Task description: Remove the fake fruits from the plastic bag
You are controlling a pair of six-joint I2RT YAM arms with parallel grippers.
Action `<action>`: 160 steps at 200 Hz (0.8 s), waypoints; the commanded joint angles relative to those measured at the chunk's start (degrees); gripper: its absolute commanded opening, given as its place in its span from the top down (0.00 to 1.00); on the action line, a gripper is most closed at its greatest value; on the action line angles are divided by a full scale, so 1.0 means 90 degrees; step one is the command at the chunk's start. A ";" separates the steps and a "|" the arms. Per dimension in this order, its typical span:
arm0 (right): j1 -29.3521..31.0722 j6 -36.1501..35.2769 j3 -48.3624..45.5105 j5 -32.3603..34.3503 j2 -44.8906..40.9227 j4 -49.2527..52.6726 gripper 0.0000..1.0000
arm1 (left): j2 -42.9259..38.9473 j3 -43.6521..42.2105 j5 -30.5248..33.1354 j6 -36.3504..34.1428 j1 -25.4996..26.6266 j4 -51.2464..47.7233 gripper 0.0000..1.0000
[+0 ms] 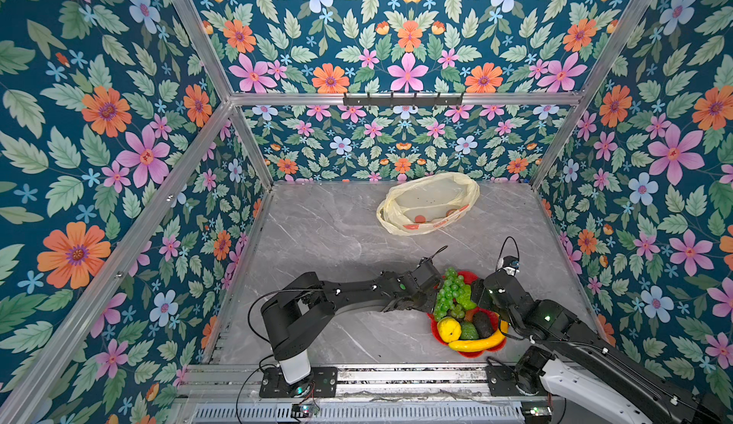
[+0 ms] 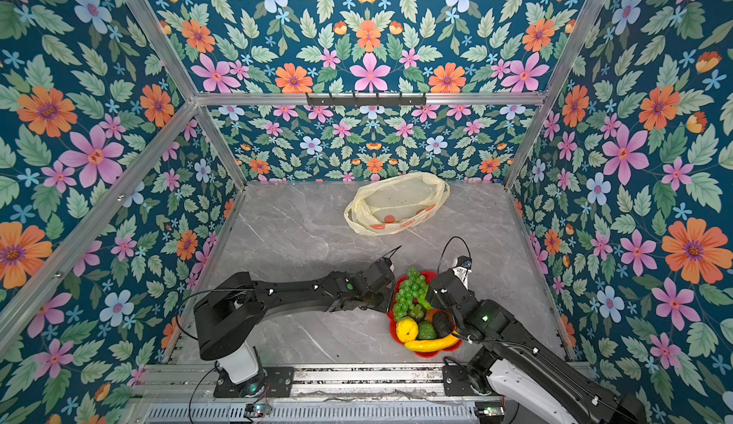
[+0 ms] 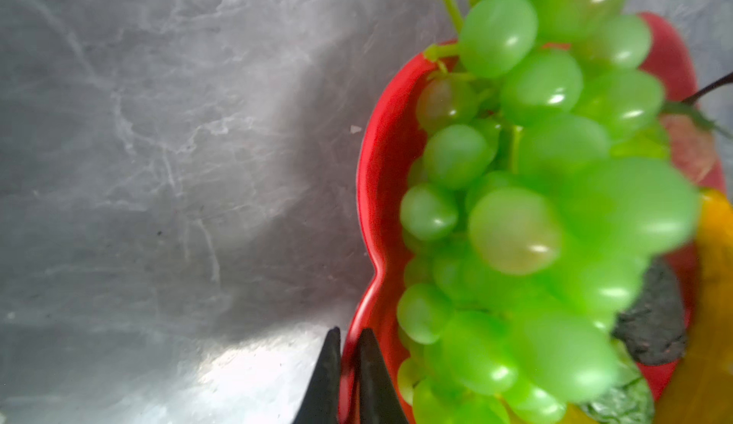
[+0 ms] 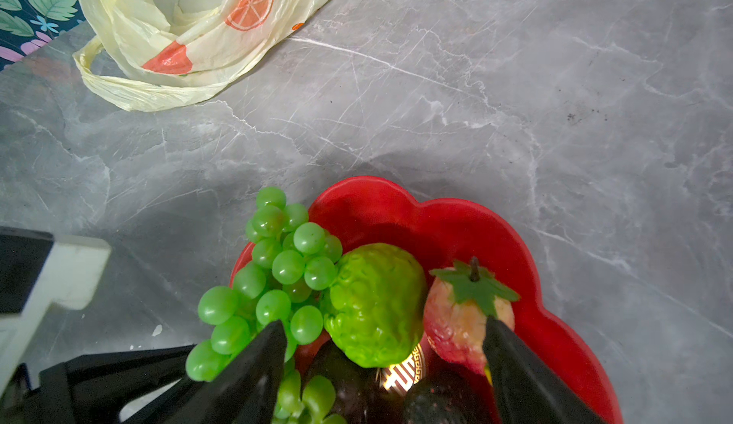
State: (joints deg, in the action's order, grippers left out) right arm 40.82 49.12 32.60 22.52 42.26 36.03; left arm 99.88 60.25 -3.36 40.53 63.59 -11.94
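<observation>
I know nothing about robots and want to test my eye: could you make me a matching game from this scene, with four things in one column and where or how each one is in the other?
Things:
1. plastic bag
2. banana
3. left gripper
4. right gripper

Places or states:
A. open, over the lime-green bumpy fruit
B. shut on the rim of the red dish
C. lying at the far end of the table, apart from the dish
D. along the dish's edge nearest the robot's bases

Pairs: 1-C, 2-D, 3-B, 4-A.
</observation>
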 commanded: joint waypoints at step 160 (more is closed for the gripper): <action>-0.0087 -0.0017 0.0069 0.0005 -0.0063 -0.0044 0.11 | -0.1023 -0.1343 0.0430 -0.0374 -0.1218 0.0310 1.00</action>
State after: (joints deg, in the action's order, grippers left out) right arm 40.05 49.12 32.64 22.04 41.71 36.05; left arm 92.12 49.95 -4.05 40.42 55.00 -5.87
